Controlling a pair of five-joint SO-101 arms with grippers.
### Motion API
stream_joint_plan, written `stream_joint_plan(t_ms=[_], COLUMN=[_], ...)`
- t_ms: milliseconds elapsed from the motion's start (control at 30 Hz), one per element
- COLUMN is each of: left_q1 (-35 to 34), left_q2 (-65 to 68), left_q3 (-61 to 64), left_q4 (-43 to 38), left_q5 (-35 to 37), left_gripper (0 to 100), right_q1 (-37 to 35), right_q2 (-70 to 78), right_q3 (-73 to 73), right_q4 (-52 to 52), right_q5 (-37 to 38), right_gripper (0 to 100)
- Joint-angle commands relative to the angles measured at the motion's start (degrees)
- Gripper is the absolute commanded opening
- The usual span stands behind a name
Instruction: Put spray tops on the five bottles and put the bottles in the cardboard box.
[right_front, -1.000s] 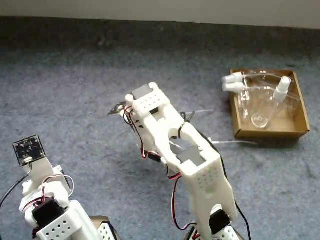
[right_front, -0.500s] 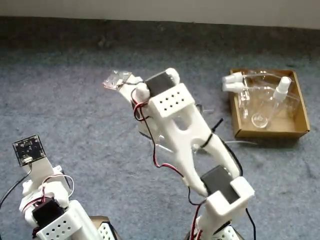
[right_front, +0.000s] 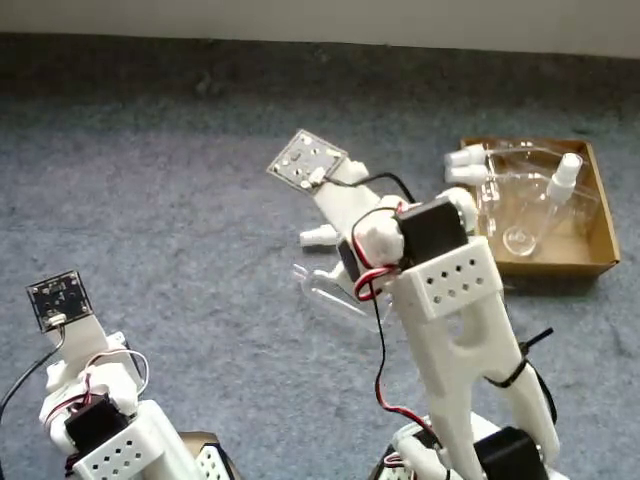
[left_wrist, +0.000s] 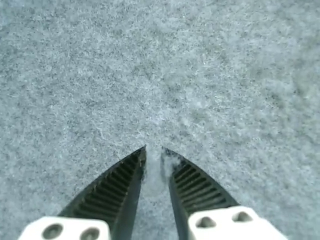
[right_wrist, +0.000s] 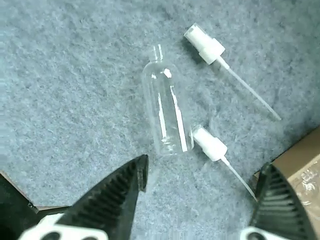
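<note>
At the near left corner of the table we see the left arm folded low. Its left gripper (left_wrist: 153, 152) points down at the bare grey surface. The jaws are drawn almost together with only a thin gap between the tips, and they hold nothing and touch nothing.

Further in, the right arm rises from the near edge and leans toward the middle of the table, with its wrist bent over. The right gripper (right_wrist: 204, 167) is spread wide and empty. It hangs above the loose parts without touching them.

Under it a clear bottle (right_wrist: 167, 107) lies on its side on the table, its neck uncapped. One spray top (right_wrist: 210, 142) lies just beside the bottle's base, its thin tube running away toward the box. A second spray top (right_wrist: 205, 45) lies near the bottle's neck but apart from it, with its long tube stretched out on the table.

Furthest off, toward the right edge, stands the cardboard box (right_front: 540, 268). Inside it several capped bottles (right_front: 530, 215) lie at angles, their white tops toward the box's far side.
</note>
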Motion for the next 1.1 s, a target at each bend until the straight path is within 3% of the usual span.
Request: stream_joint_plan(t_ms=[0,133,433,667,833,1067], left_q1=[1.5,1.5,1.5,1.5,1.5,1.5], left_q2=[-0.4,-0.4,-0.4,-0.4,-0.4,-0.4], left_q3=[-0.4,-0.4,-0.4,-0.4,-0.3,-0.3], left_q4=[-1.0,-1.0,-1.0,-1.0,-1.0,-0.7], left_q5=[-0.4,-0.4,-0.4,-0.4,-0.4,-0.4], left_gripper=[1,1,1,1,1,1], right_q1=[3.6,8.2,8.5,2.8,-1.4,-1.3], right_q2=[-6.0,-7.7,-7.7,-7.6,-7.2,5.0], right_q3=[8.3,19.2,35.4,36.7,36.8,36.0], right_q4=[-9.2,-21.6,-41.6,-42.3,-42.5,-42.9], right_q5=[3.7,6.5,12.1,18.6,18.4,15.5], right_gripper=[31.5,31.5,31.7,31.7,31.7,31.7])
